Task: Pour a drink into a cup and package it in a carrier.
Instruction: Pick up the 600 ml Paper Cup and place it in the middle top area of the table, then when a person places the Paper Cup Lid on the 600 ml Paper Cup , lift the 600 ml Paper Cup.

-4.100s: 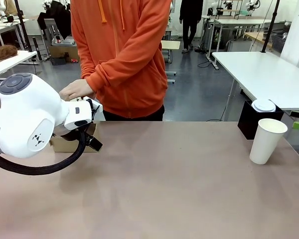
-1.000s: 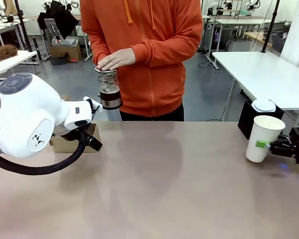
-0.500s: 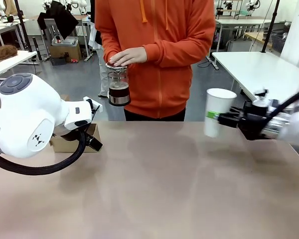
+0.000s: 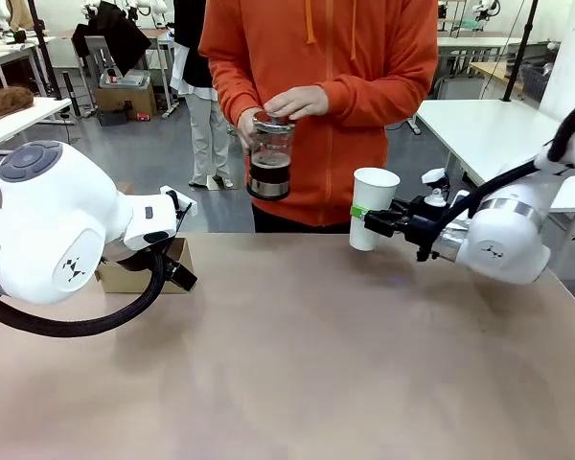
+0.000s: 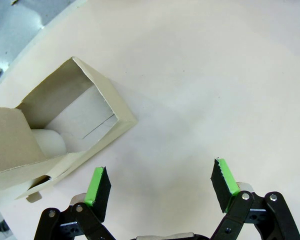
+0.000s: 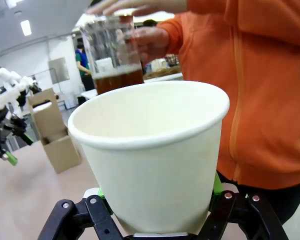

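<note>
– Brown table (image 4: 297,364) front and centre, lab benches behind, and a person in an orange hoodie stands at the far edge. What's the right arm up to?

– Its right gripper (image 4: 369,218) has the jaws clamped around the lower half of the tall white cup (image 4: 374,196). The cup is upright, mouth open, and looks clear of the table. I'd say it's being offered up as a target.

– A target for the glass pitcher (image 4: 268,158)?

– Exactly. The person holds it level just beside the cup, one hand (image 4: 297,101) on the lid. The dark drink (image 4: 267,175) sits low inside, none tipped yet. The wrist camera puts that pitcher right behind the cup's rim.

– And the left side?

– The left gripper (image 5: 162,187) hangs over bare table with its jaws spread wide, holding nothing. Just beside it sits the cardboard carrier (image 5: 110,107), well apart from the cup.

– Parked for the packing step, by my reading.

– Agreed, pouring comes first.
</note>
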